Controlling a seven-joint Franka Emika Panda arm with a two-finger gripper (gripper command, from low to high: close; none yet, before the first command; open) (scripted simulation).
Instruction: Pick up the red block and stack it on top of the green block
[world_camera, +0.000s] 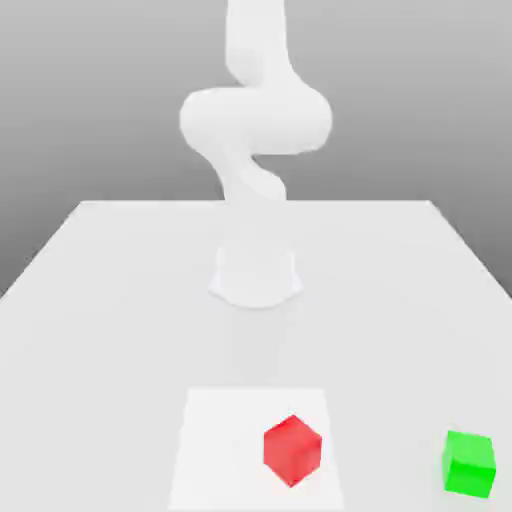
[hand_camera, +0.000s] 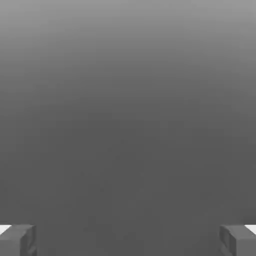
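Jaws spread wide and empty, fingertips (hand_camera: 20, 240) far apart; red block (world_camera: 292, 450) and green block (world_camera: 469, 464) sit well apart on the table (world_camera: 100, 280).

A white table (world_camera: 110, 300) filled the lower part of the exterior view — its surface was flat and pale, and its far edge ran straight across the scene. On it, near the front edge, lay a brighter white square patch (world_camera: 215, 450), flat against the surface. Behind the table there was a plain grey background (world_camera: 90, 90) — darker toward the table's far edge, lighter higher up. The hand view looked onto a plain grey surface (hand_camera: 128, 110).
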